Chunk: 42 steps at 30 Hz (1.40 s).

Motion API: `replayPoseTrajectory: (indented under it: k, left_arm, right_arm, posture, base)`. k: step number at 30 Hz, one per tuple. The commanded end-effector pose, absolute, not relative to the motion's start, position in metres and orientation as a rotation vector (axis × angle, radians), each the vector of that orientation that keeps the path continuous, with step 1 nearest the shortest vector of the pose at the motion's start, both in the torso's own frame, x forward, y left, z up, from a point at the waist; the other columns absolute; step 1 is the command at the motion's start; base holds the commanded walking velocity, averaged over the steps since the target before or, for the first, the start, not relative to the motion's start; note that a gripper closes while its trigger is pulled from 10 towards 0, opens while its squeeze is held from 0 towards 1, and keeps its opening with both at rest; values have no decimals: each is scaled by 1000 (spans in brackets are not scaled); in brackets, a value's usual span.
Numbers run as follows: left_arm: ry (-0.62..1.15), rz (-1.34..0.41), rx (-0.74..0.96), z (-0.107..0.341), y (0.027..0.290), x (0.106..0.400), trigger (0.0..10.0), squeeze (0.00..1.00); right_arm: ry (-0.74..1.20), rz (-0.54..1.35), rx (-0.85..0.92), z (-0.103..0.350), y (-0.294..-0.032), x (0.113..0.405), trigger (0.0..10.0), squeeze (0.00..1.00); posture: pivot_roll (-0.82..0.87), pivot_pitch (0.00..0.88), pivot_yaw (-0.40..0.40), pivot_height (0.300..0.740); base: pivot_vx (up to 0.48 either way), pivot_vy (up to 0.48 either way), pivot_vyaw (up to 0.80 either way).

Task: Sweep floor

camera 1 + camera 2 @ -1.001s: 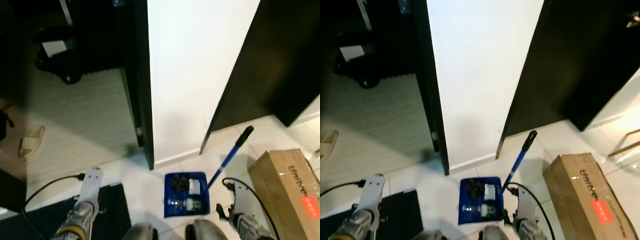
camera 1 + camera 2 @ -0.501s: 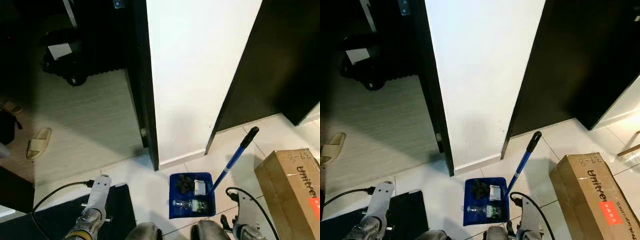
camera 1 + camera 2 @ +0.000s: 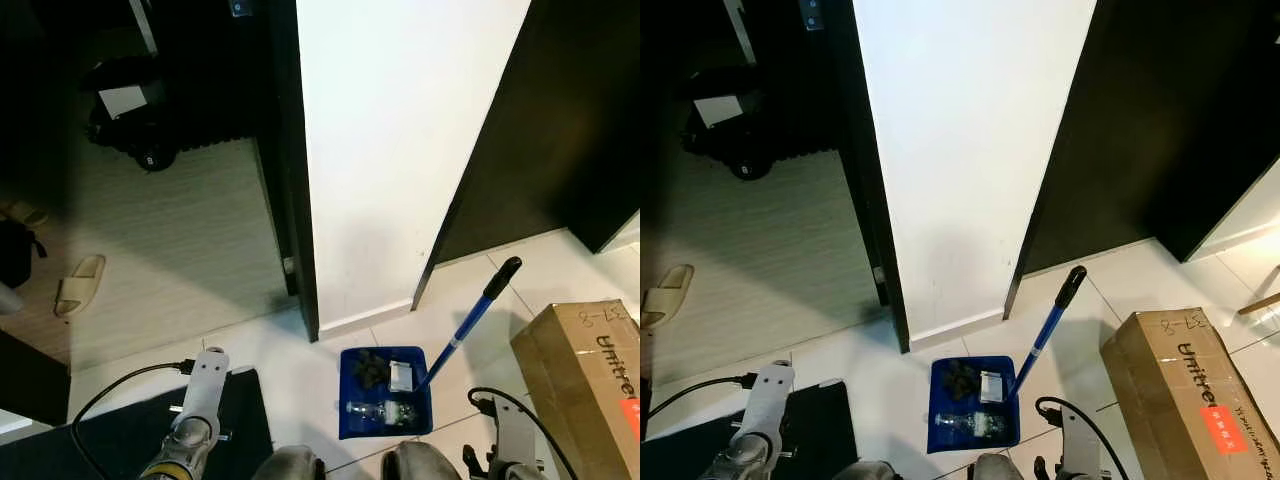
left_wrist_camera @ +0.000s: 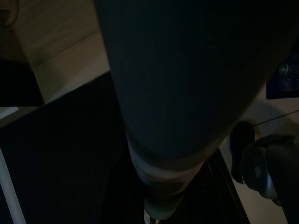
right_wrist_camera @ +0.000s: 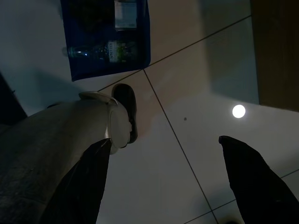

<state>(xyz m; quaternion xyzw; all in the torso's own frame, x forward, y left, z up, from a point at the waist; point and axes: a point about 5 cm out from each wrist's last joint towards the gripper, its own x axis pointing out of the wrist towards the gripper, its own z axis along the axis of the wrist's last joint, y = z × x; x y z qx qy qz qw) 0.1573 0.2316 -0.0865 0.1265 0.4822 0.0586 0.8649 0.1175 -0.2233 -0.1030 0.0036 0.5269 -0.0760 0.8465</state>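
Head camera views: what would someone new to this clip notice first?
A blue dustpan lies on the white tiles just ahead of the robot's feet, holding a plastic bottle, a dark clump and a small white packet, with its blue handle angled up to the right. Behind it a white wall end stands between two dark doorways. A cardboard box sits at the right, a slipper far left.

I see glossy white floor tiles (image 3: pixel 300 350), a blue plastic dustpan (image 3: pixel 384 395) holding a clear plastic bottle (image 3: pixel 380 408), a matt cardboard box (image 3: pixel 585 375), and a dark mat (image 3: pixel 120 440).
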Motion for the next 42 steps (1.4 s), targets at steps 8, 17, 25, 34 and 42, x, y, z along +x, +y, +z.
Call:
replayPoseTrajectory:
  k: [8, 17, 25, 34, 42]
  left_arm:
    - [1039, 165, 222, -92, 227, 147, 10000, 0]
    - [1038, 167, 232, -91, 231, 148, 10000, 0]
    - [1044, 177, 237, -92, 230, 146, 10000, 0]
    - [1059, 178, 239, -93, 229, 144, 10000, 0]
    - [1052, 182, 236, -93, 228, 145, 10000, 0]
  right_arm:
    - [1120, -152, -3, -104, -223, 114, 10000, 0]
    - [1114, -118, -41, -104, -218, 120, 10000, 0]
    - [1107, -111, -51, -103, -217, 122, 10000, 0]
    - [1121, -97, -76, -103, -220, 121, 10000, 0]
    - [1122, -93, -83, -103, -220, 121, 10000, 0]
  posture:
    - [49, 0, -7, 740]
    - [53, 0, -4, 740]
    - [55, 0, -7, 740]
    - [53, 0, -6, 740]
    - [54, 0, -11, 740]
  base:
    - [0, 0, 0]
    - [0, 0, 0]
    - [0, 0, 0]
    - [0, 0, 0]
    - [0, 0, 0]
